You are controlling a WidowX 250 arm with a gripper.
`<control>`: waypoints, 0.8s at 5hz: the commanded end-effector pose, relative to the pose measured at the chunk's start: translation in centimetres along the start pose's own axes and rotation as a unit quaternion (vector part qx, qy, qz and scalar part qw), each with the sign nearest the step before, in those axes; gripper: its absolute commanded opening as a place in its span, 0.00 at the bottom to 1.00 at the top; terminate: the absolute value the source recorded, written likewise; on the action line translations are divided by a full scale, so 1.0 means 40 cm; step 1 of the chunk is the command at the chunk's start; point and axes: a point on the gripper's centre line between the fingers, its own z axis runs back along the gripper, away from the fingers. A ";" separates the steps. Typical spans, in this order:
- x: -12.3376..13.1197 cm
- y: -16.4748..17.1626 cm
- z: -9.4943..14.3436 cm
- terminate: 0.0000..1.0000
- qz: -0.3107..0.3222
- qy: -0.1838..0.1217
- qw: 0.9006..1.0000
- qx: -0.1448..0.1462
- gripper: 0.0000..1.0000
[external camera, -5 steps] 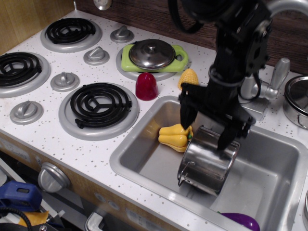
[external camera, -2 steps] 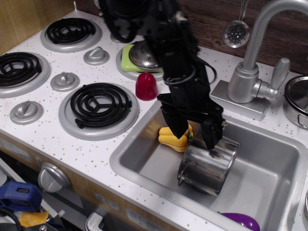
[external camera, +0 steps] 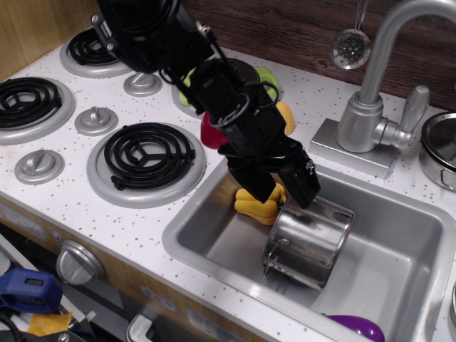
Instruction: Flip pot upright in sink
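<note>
The pot point(external camera: 308, 244) is small and shiny steel with a wire loop handle. It lies tilted on its side in the middle of the sink point(external camera: 399, 278), its open end facing up and to the right. My gripper point(external camera: 283, 189) is open just above and left of the pot, over its upper left edge, holding nothing. The black arm reaches in from the upper left. A yellow toy pepper point(external camera: 258, 203) lies in the sink, partly hidden behind my fingers point(external camera: 258, 184).
A faucet point(external camera: 370, 107) stands behind the sink. A wider steel pot point(external camera: 442, 146) sits at the right edge. A red cup point(external camera: 209, 132), toy corn point(external camera: 285, 117) and a lid on a green board lie behind the arm. A purple item point(external camera: 356, 326) is in the sink's front corner. Burners point(external camera: 146, 157) lie left.
The arm has swung from the upper right to the upper left. The gripper has slid left and up off the pot's rim and stayed open. The pot has not moved.
</note>
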 end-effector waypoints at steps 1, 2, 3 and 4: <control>0.014 -0.018 -0.007 0.00 0.008 -0.017 1.000 -0.019 1.00; 0.012 -0.021 -0.024 0.00 0.030 -0.027 0.996 -0.075 1.00; 0.010 -0.034 -0.049 0.00 0.039 -0.041 0.995 -0.083 1.00; 0.012 -0.046 -0.066 0.00 0.052 -0.055 0.992 -0.103 1.00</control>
